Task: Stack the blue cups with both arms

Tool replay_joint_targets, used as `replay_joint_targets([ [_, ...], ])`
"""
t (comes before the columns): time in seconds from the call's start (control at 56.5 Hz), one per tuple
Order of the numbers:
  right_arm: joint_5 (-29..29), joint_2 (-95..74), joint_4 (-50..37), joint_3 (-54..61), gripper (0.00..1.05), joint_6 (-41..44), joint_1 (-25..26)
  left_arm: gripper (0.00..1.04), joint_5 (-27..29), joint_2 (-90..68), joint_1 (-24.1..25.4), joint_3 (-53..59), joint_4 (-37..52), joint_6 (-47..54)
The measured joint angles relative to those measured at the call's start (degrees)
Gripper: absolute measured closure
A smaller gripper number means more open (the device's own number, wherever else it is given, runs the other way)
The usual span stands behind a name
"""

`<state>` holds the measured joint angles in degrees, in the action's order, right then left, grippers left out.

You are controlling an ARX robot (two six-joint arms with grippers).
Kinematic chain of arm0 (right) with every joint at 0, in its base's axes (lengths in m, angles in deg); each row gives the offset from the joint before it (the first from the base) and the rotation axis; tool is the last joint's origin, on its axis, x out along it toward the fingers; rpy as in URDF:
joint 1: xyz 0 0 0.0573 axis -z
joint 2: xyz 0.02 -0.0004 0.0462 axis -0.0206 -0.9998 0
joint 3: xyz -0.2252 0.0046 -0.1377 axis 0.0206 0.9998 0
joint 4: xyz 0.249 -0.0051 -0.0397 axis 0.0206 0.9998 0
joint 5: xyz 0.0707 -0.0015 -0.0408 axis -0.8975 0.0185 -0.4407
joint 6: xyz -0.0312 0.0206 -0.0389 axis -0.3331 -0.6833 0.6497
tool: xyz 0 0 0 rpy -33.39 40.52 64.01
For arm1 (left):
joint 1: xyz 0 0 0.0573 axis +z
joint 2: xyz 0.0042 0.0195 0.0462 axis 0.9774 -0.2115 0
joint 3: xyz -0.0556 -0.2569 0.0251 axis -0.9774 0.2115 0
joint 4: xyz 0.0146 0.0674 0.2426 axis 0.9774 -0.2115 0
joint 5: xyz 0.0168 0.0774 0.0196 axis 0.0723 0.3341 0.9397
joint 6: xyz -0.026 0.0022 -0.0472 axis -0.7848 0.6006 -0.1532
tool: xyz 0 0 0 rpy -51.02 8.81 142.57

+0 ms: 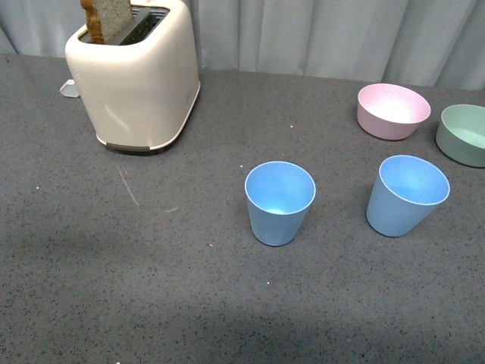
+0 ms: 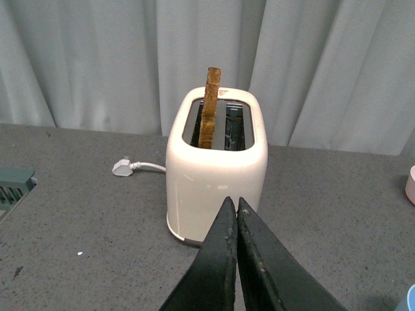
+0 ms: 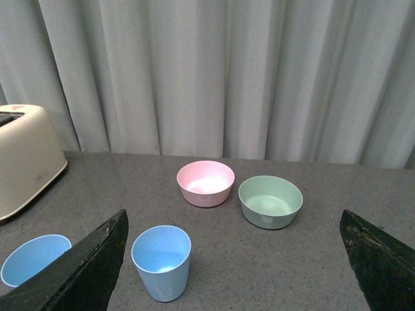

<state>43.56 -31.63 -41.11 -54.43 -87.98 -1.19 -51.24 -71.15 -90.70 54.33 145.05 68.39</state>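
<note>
The two light blue tapered plastic cups [image 1: 279, 201] [image 1: 407, 193] look light and stiff; I'd pinch one rim wall. Left gripper [image 2: 235, 202] is pressed together, right gripper [image 3: 232, 212] spread wide.

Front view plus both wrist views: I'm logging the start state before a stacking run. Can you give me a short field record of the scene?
surface: grey speckled table
blue cups: two, upright, apart, not stacked
bowls: pink bowl and green bowl, side by side beyond the cups
toaster: cream, bread slice standing in one slot
left tool: shut, holding nothing, facing the toaster
right tool: open, holding nothing, facing cups and bowls
stacking: not yet begun
</note>
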Motion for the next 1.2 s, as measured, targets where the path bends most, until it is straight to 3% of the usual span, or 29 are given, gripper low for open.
replay_joint_targets([
  [0.549, 0.0, 0.0, 0.0, 0.0, 0.1, 0.0, 0.0, 1.01, -6.88, 25.22, 7.69, 9.27, -16.2, 0.17],
  [0.619, 0.0, 0.0, 0.0, 0.0, 0.1, 0.0, 0.0, 1.01, -11.08, 28.24, 10.56, 9.77, -18.75, 0.22],
  [0.708, 0.0, 0.0, 0.0, 0.0, 0.1, 0.0, 0.0, 1.01, -11.72, 31.91, 12.41, 10.29, -21.92, 0.22],
  [1.204, 0.02, 0.0, 0.0, 0.0, 0.1, 0.0, 0.0, 1.01, -12.0, 51.36, 12.76, 10.4, -39.5, 0.22],
])
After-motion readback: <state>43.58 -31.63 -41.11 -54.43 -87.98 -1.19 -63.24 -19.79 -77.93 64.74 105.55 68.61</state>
